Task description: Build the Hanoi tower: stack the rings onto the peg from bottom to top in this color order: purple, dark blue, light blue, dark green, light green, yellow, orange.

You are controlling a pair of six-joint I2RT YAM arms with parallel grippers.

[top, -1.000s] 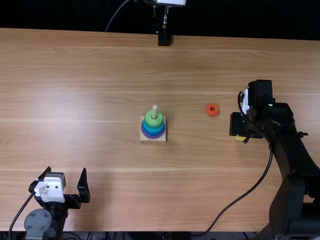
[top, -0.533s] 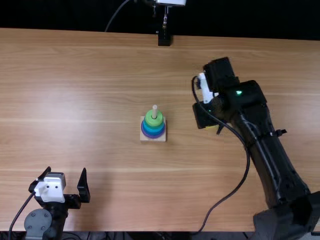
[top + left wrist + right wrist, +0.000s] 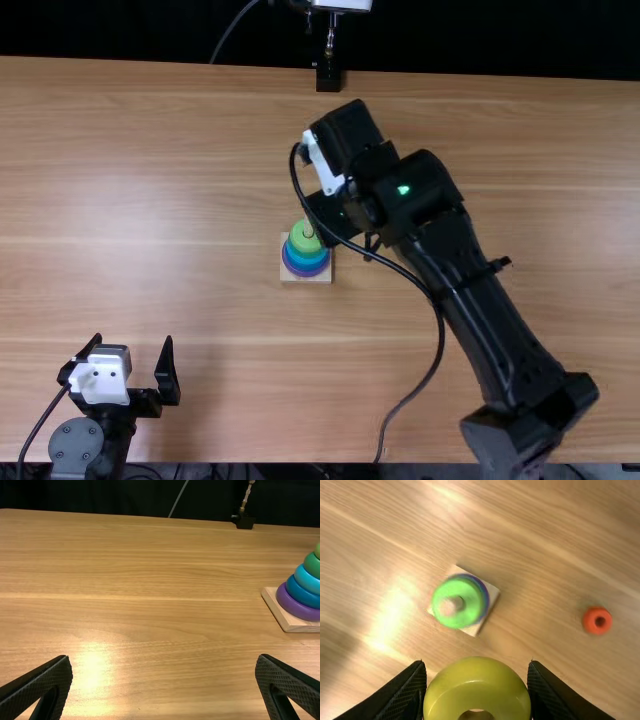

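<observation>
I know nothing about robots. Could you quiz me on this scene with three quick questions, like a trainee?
1. What colour is the ring between the fingers of the right end effector?
2. True or false: the orange ring lies on the table, off the peg.
3. Which sits lowest on the peg? a) light green ring b) purple ring c) dark green ring

Key: 1. Yellow; 2. True; 3. b
</observation>
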